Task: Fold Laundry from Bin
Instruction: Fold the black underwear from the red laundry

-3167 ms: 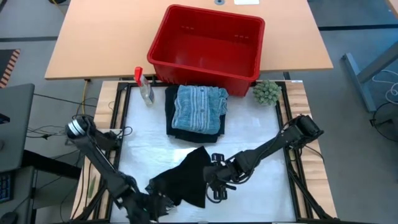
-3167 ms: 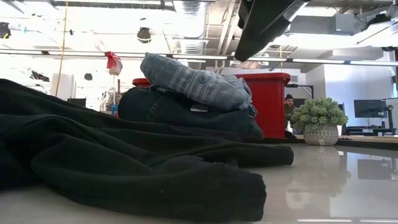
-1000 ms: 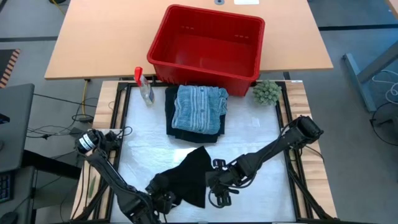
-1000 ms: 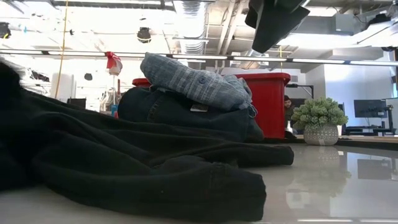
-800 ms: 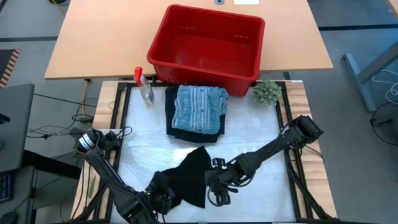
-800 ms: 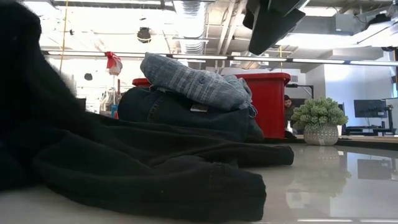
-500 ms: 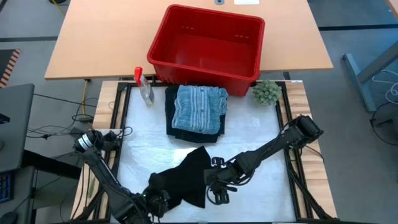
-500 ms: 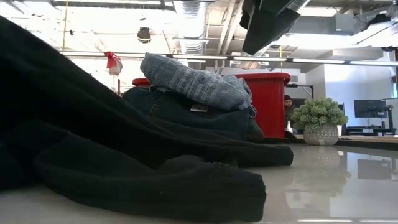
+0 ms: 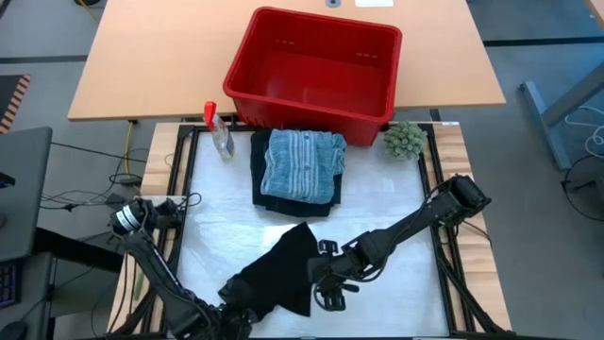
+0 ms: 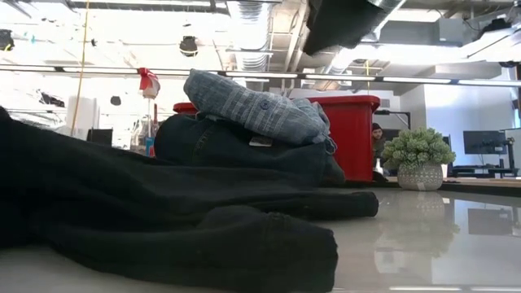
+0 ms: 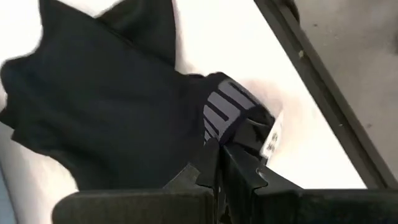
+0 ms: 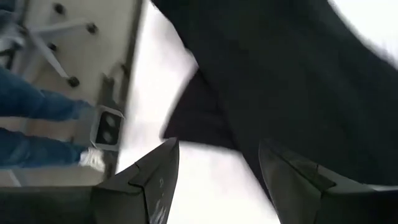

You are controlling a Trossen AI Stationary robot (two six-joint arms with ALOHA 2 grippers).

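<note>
left hand [image 11: 217, 163] has just clamped on the black garment [image 9: 278, 274], right hand [image 9: 324, 285] fingers apart just beside it, folded stack [image 9: 300, 170] before empty red bin [image 9: 311, 71], so spreading looks underway.

On my white-topped bench [image 9: 396, 203], a small clear spray bottle with a red top [image 9: 218, 131] stands near the far left corner. A small fuzzy green ball plant in a pale patterned pot [image 10: 419, 160] sits near the far right corner. Behind them is a tan wooden table [image 9: 151, 66]. A person in blue jeans [image 12: 28, 118] stands on the floor.
</note>
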